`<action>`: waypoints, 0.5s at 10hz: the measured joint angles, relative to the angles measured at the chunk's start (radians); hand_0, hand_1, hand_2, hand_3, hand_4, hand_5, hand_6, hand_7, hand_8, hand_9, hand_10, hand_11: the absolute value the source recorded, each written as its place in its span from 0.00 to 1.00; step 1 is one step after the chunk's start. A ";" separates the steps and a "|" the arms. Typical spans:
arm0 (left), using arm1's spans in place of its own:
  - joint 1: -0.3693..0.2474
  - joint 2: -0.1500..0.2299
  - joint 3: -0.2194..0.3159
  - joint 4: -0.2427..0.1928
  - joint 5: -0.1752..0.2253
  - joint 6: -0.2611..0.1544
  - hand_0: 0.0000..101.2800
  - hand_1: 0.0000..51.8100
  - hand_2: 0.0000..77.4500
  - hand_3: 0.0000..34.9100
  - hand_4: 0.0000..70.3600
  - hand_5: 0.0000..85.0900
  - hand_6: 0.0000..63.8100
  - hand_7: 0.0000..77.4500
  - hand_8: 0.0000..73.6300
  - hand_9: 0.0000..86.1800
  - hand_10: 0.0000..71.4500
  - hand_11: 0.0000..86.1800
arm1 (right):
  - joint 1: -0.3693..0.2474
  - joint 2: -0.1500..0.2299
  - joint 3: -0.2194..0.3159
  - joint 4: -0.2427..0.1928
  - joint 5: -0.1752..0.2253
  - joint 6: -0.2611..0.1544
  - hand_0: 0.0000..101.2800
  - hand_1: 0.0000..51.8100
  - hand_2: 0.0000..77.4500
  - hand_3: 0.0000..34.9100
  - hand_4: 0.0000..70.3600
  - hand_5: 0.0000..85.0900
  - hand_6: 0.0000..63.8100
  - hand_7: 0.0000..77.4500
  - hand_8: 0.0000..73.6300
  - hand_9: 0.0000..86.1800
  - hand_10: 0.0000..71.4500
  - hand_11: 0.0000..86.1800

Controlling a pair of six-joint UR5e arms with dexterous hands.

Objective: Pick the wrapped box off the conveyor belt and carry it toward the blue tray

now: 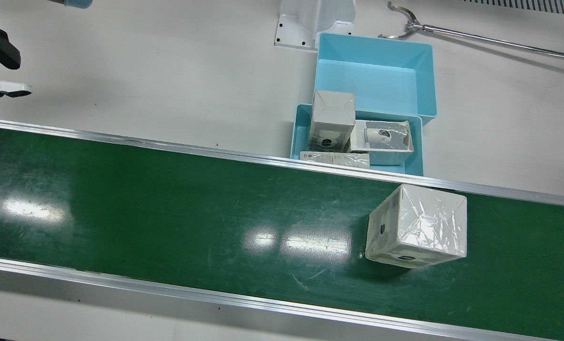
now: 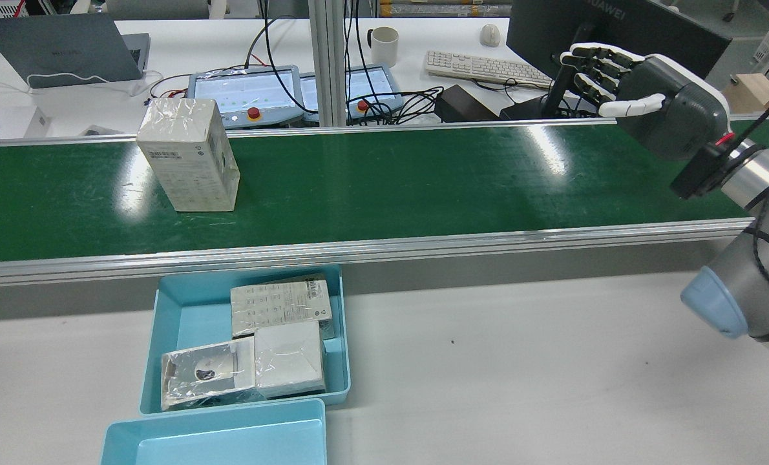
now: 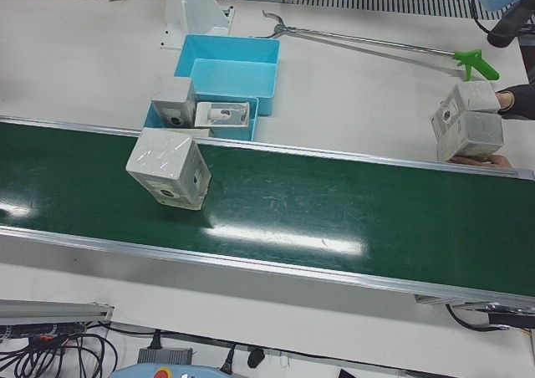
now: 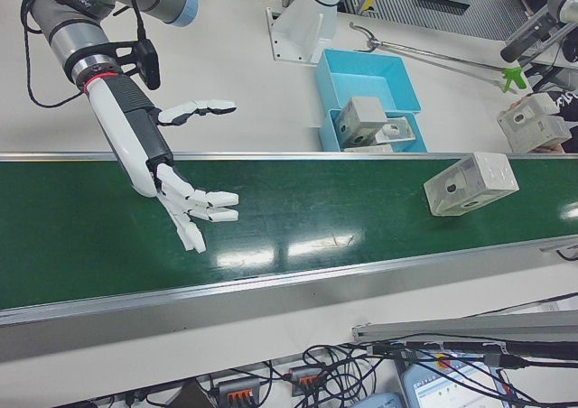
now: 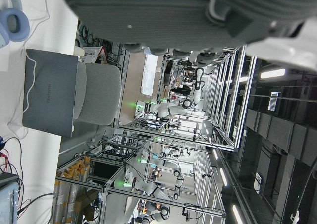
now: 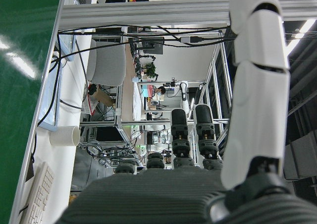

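Note:
The wrapped box (image 1: 417,226) is a white carton in crinkled clear film. It stands on the green conveyor belt (image 1: 168,203), in line with the blue tray (image 1: 295,137). It also shows in the rear view (image 2: 189,155), the left-front view (image 3: 170,171) and the right-front view (image 4: 470,184). My right hand (image 2: 643,90) is open with its fingers spread. It hovers over the far end of the belt, well away from the box, as the right-front view (image 4: 185,196) shows. Only the palm of my left hand (image 5: 173,16) shows, pointing away from the table.
The near blue tray (image 2: 155,342) holds three wrapped boxes. A second, empty blue tray (image 1: 424,80) sits behind it. A long grabber tool (image 1: 452,33) lies on the white table. A person's hands hold two boxes (image 3: 466,125) at the belt's end.

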 joint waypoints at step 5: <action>0.000 0.000 0.000 0.000 0.000 0.000 0.00 0.00 0.01 0.00 0.00 0.01 0.00 0.01 0.01 0.00 0.01 0.00 | 0.006 0.000 0.006 0.000 0.000 0.001 0.47 0.26 0.20 0.15 0.23 0.28 0.08 0.27 0.01 0.07 0.01 0.03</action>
